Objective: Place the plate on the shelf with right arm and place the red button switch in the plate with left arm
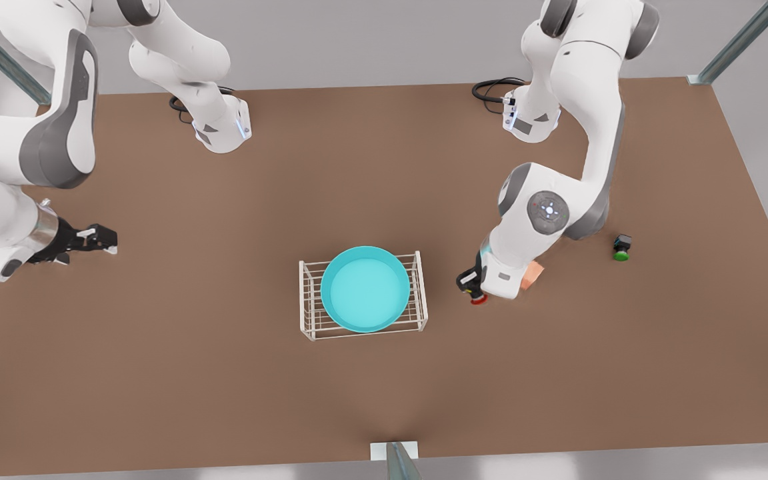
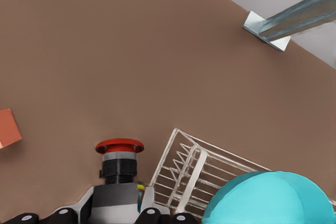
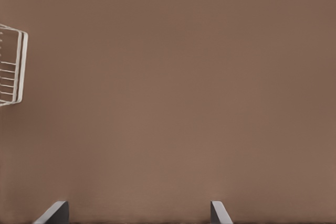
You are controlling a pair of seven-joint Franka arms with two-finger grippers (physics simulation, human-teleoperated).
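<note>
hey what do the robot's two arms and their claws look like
Both arms are glossy white with rounded grey joint covers and bolt to the brown table on white bases fed by black cables. The left arm's wrist shows a round grey disc with a blue-lit button pad. The right claw is black with pale fingertips; the left claw is black too.

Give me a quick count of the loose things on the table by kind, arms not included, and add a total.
Plate: 1, turquoise, sitting on the rack.
Wire rack: 1, white.
Button switches: 2, a red-capped one at the left end effector, a green-capped one lying apart.
Cube: 1, salmon-orange.
Total: 5.
</note>
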